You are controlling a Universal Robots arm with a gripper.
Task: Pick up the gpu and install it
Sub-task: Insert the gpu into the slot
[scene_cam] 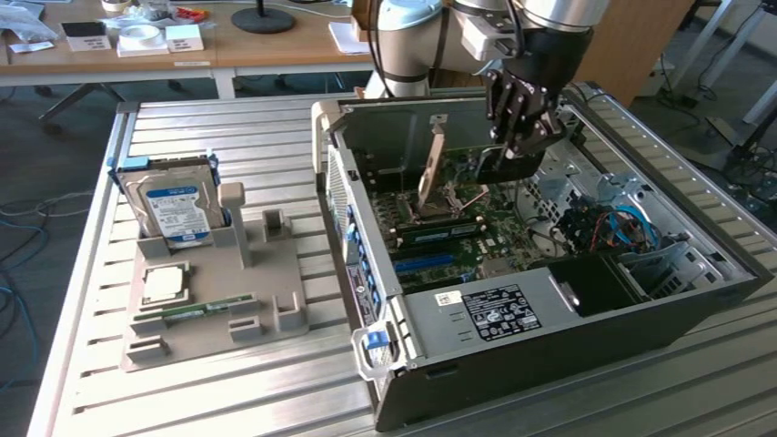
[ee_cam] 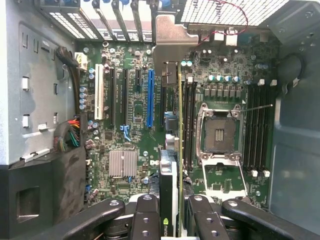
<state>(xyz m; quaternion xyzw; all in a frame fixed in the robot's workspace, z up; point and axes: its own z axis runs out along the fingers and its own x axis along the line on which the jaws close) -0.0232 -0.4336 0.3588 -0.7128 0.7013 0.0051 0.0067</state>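
gpu [ee_cam: 169,190], thin dark card seen edge-on, clamped between the jaws, standing on its edge, running straight out from them, green logo at the end nearest the jaws, silver bracket [ee_cam: 170,42] at the far end, yellow-green board edge along one side

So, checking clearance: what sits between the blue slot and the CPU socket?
In the wrist view, the gpu, gripped edge-on by the gripper, and black memory slots.

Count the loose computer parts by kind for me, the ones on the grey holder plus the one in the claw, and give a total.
Hard drive: 1
CPU: 1
RAM stick: 1
GPU, gripped in the claw: 1
Total: 4
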